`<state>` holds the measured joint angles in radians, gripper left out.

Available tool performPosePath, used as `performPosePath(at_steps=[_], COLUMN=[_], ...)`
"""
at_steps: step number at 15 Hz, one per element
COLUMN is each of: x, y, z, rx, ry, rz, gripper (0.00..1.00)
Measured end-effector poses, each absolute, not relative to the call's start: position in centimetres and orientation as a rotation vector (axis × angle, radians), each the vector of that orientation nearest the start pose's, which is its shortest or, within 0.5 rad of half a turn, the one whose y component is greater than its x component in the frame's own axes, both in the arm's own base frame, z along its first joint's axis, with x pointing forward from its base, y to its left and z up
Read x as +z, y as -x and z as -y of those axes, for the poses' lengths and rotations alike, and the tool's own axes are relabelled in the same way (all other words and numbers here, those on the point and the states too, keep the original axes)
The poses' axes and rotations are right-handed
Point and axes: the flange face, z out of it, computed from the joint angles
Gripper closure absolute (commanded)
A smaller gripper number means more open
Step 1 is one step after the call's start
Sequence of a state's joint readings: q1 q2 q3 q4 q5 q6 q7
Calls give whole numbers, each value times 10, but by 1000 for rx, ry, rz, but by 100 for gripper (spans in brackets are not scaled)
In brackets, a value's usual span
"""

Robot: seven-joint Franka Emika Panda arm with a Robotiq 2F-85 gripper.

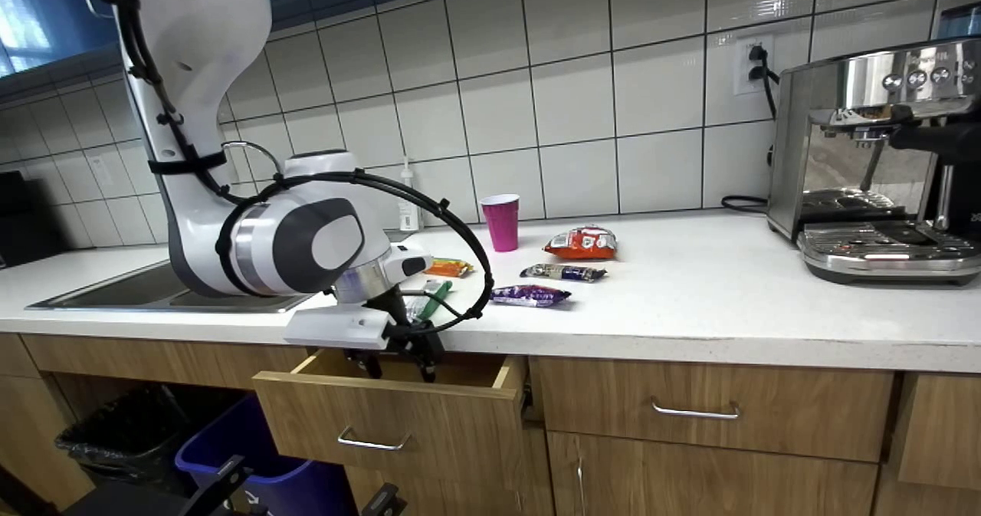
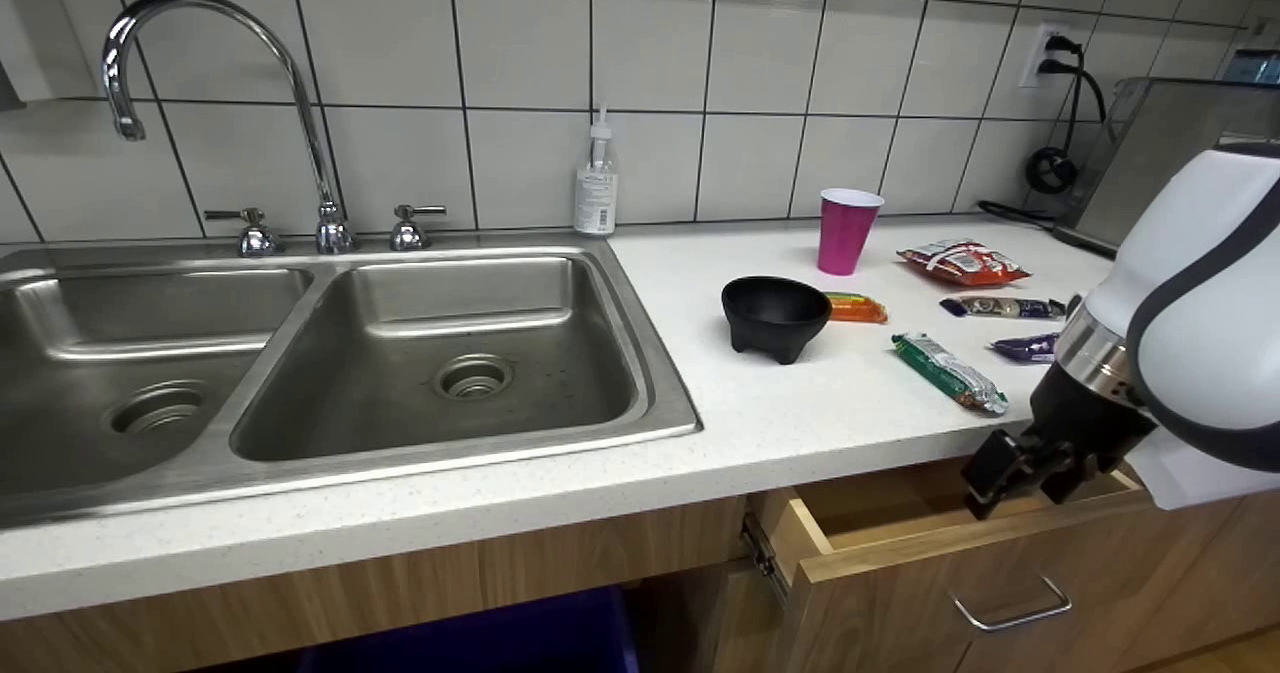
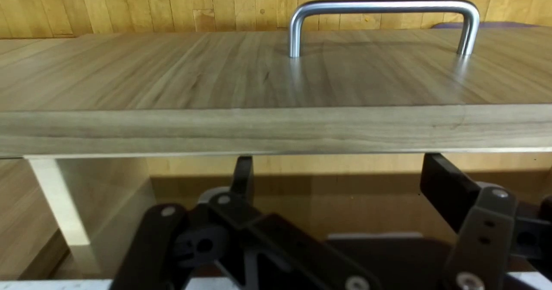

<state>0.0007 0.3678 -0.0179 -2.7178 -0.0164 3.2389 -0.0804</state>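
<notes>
Two fingers (image 3: 446, 191) of the gripper (image 3: 338, 158) stand spread wide: it is released and holds nothing. They point down over the open drawer (image 1: 429, 424), which juts out below the counter (image 2: 790, 403), close to the inner side of its front; whether they touch it, I cannot tell. In the wrist view that front lies at twelve o'clock from the gripper, with the handle (image 3: 384, 5) just past twelve.

From the gripper in an exterior view, the green bar (image 2: 948, 371) lies at eleven o'clock, the black bowl (image 2: 775, 315) stands at ten, and the orange packet (image 2: 860, 308) lies just beside the bowl, partly hidden by it. The sink (image 2: 665, 423) sits between nine and ten, its faucet (image 2: 312, 143) rising at the back, and a bottle (image 2: 597, 193) stands near the sink's back corner.

From the gripper in an exterior view, the pink cup (image 1: 502, 225) stands upright at one o'clock, and the purple packet (image 1: 529, 295), the dark bar (image 1: 563, 272) and the red bag (image 1: 581, 245) lie at two, each farther back than the one before. The coffee machine (image 1: 866, 171) stands well apart, also at two; an outlet (image 1: 743, 67) with a plug (image 1: 759, 54) in it is between one and two. Below the counter, the blue bin (image 1: 306, 485) is at eight o'clock and the black bin (image 1: 115, 458) between eight and nine
</notes>
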Motion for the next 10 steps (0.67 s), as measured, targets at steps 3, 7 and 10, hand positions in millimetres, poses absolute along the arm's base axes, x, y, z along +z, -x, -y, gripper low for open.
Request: performPosePath(at_steps=[3, 7, 10], x=[126, 126, 125], y=[-398, -397, -393], z=[6, 6, 7], rx=[-242, -242, -232], ry=[3143, 3143, 3144], rz=[128, 128, 126], gripper=[0, 0, 0])
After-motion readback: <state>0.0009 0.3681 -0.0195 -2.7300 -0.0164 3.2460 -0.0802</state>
